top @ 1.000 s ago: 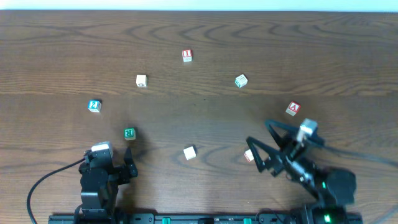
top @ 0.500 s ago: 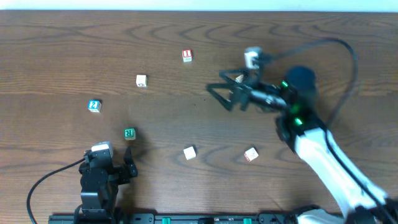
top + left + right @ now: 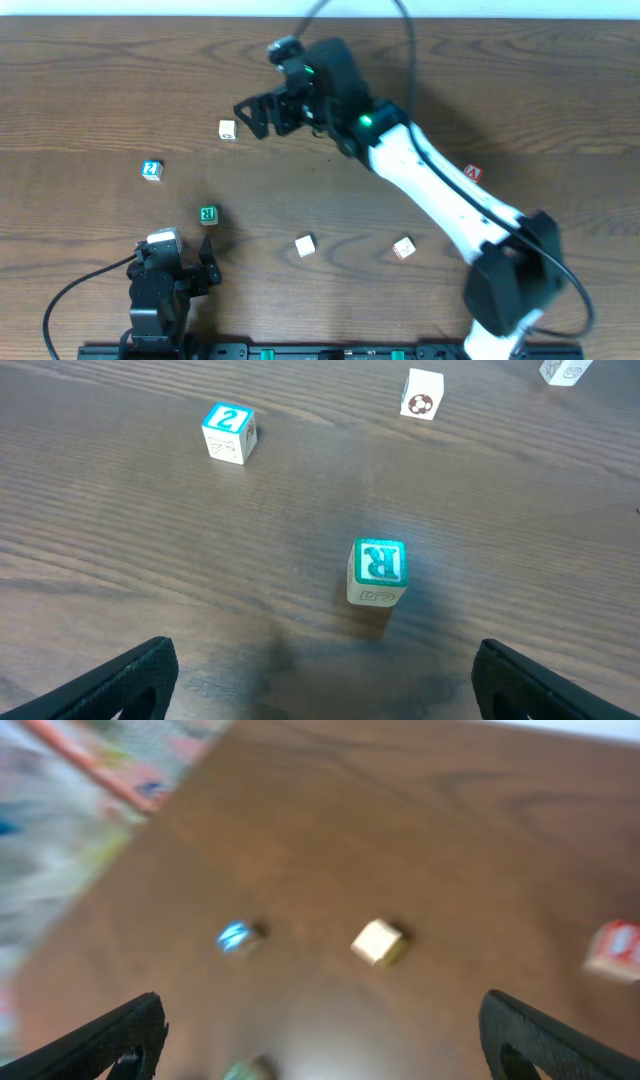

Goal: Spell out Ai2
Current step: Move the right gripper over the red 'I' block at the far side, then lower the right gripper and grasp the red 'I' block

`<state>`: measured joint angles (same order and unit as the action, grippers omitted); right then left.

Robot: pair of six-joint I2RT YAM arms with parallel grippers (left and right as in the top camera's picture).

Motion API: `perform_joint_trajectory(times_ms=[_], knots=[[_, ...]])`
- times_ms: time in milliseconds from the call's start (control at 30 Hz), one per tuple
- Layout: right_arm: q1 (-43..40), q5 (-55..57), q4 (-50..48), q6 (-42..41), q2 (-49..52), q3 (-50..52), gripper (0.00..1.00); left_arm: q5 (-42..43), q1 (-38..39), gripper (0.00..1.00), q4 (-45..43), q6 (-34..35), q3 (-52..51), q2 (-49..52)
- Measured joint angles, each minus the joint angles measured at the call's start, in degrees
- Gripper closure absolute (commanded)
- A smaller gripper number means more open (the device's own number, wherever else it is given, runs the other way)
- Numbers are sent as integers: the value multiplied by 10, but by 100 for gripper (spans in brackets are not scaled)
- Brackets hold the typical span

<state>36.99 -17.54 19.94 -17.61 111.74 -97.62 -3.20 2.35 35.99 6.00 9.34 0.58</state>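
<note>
Your right gripper hung wide open and empty high above the table near the white block; closing there would have grabbed nothing. Your left gripper gaped empty.

- The blue block carries a blue "2" on its top face.
- The green block shows a green "R" on top; its side marking is too small to read.
- The red block bears a letter, seemingly "A".

Spares on my desk.
I see a green R block; a ball block lies well beyond.
</note>
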Motion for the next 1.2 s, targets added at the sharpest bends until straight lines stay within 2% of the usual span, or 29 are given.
perform_joint_trajectory(times_ms=[233, 467, 767, 1200], knots=[[0, 134, 47, 21, 140, -174, 1, 0, 0, 5, 0, 0, 0, 0], [-41, 174, 32, 24, 227, -213, 1, 0, 0, 5, 0, 0, 0, 0], [-117, 121, 17, 22, 308, -214, 1, 0, 0, 5, 0, 0, 0, 0], [-98, 35, 43, 22, 315, -214, 1, 0, 0, 5, 0, 0, 0, 0]])
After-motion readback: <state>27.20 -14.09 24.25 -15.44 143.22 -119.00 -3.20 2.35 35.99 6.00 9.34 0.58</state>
